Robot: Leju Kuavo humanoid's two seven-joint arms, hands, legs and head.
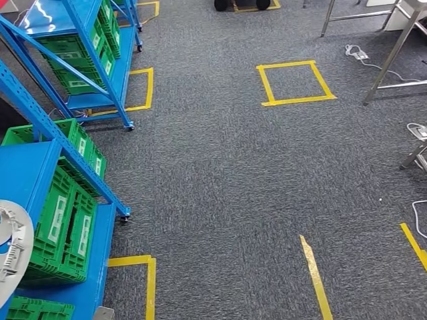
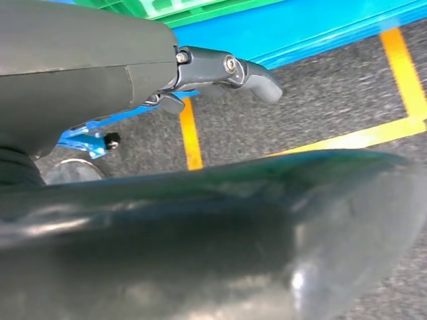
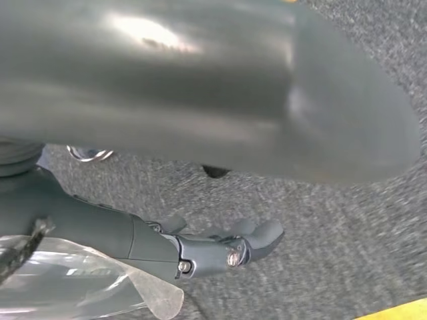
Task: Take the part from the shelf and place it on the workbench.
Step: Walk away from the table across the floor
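Observation:
The blue shelf [image 1: 30, 177] stands at my left, with green crates [image 1: 65, 227] on its lower levels. What the crates hold is hidden. A pale round disc [image 1: 13, 250] shows at the left edge in front of the shelf; I cannot tell what it is. My left hand [image 2: 227, 70] hangs over the carpet beside the shelf's blue base [image 2: 322, 30], its fingers stretched out and nothing in it. My right hand [image 3: 227, 250] also hangs over the carpet with straight fingers [image 3: 261, 235] and holds nothing. A clear plastic film [image 3: 101, 287] lies along the back of that hand.
A second blue shelf [image 1: 85, 53] with green crates stands farther back on the left. Yellow tape squares [image 1: 294, 83] and strips [image 1: 315, 273] mark the grey carpet. Metal table legs [image 1: 393, 60] and white cables [image 1: 357, 55] are at the far right. Open carpet lies ahead.

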